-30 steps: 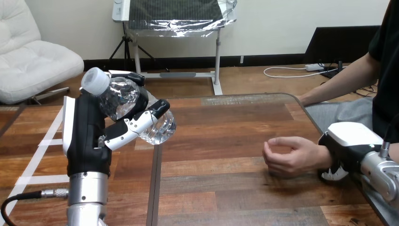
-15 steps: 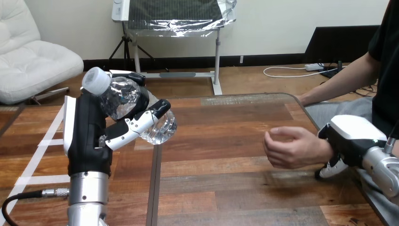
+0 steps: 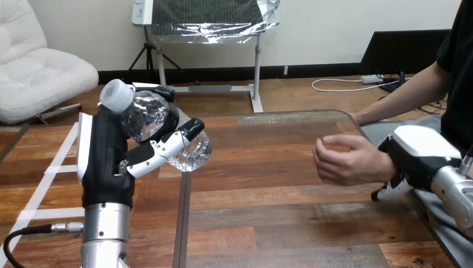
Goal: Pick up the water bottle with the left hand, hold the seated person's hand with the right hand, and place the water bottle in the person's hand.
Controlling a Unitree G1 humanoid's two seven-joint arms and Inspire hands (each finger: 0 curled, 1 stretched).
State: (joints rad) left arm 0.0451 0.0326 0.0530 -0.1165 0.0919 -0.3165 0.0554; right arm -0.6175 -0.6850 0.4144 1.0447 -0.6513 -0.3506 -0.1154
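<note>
My left hand (image 3: 106, 162) is raised over the table's left part, its fingers and thumb curled round a clear water bottle (image 3: 150, 120). The bottle is tilted, with its white cap (image 3: 116, 95) up and to the left. At the right, the person's hand (image 3: 346, 159) hangs loosely curled above the table. My right hand (image 3: 418, 153) is at that wrist, with a finger (image 3: 389, 190) hooked under it and the white shell over it. A wide gap of table separates the bottle from the person's hand.
The wooden table (image 3: 268, 223) has a dark seam (image 3: 183, 218) running toward me below the bottle. Its right edge (image 3: 368, 137) curves near the person's forearm (image 3: 407, 97), which reaches in from the upper right.
My right hand has lifted the person's wrist, so their hand has risen off the table and moved slightly away from me. The left hand with the bottle has barely shifted.
</note>
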